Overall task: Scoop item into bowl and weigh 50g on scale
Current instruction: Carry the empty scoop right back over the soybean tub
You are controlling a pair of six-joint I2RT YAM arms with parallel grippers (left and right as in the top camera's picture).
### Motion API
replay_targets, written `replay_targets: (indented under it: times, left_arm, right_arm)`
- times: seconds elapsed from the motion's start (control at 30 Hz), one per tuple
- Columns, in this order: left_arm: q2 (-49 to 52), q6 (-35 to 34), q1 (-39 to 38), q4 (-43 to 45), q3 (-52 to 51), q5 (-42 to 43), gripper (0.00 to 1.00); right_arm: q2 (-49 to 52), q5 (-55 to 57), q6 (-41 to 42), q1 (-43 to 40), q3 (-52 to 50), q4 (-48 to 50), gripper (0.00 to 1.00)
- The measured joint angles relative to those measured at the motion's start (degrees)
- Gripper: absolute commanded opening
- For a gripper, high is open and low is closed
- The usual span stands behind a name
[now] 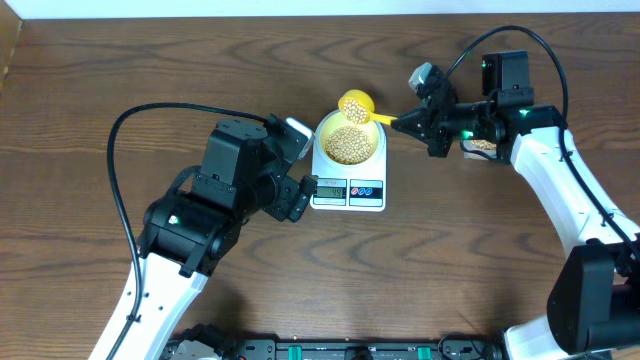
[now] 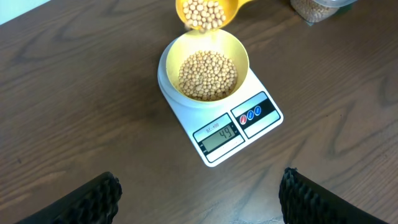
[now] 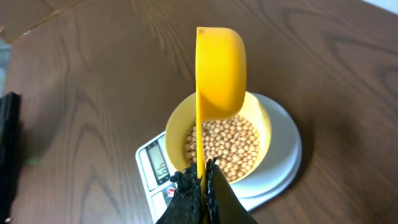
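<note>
Dark brown wood-grain table (image 1: pixel 80 90) across every view. On it, flat white scale (image 2: pixel 189 118), a rounded rectangle with a grey display (image 2: pixel 217 135) showing dark digits and three round buttons (image 2: pixel 252 114) along the front edge. Seated on the scale's platform, small pale yellow bowl (image 2: pixel 239 50), narrower than the scale, holding a mound of beans (image 2: pixel 208 76): small, round, smooth, beige-tan, covering the bottom and reaching partway up the wall. Over the bowl's far rim, bright yellow scoop (image 1: pixel 356 103), tipped onto its side, more of the same beans heaped at its mouth. Scoop handle pinched between the closed fingers of the right gripper (image 3: pixel 202 171). Beside that arm, clear plastic tub (image 2: pixel 317 7), beans inside too, mostly out of frame. Left gripper (image 2: pixel 198 193) near the scale's front-left side, fingers (image 2: pixel 93 199) spread wide, nothing between them, touching neither scale nor bowl.
</note>
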Motion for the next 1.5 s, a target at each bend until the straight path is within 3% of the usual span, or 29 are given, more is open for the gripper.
replay_targets:
  times: [0.4,0.7,0.97,1.5]
  left_arm:
    - [0.0,0.02,0.0,-0.02,0.0,0.0,0.84]
    - [0.0,0.0,0.0,0.0,0.0,0.0,0.83]
    - [0.0,0.0,0.0,-0.02,0.0,0.0,0.83]
    - [0.0,0.0,0.0,-0.02,0.0,0.0,0.83]
  right_arm:
    - [0.0,0.85,1.6,0.0,0.0,-0.63,0.01]
    - [0.0,-0.7,17.44,0.0,0.0,0.11,0.01]
    - [0.0,-3.56,30.18,-1.95,-0.02,7.23,0.01]
    - [0.0,-10.45,43.32,-17.2,-0.02,5.81,0.01]
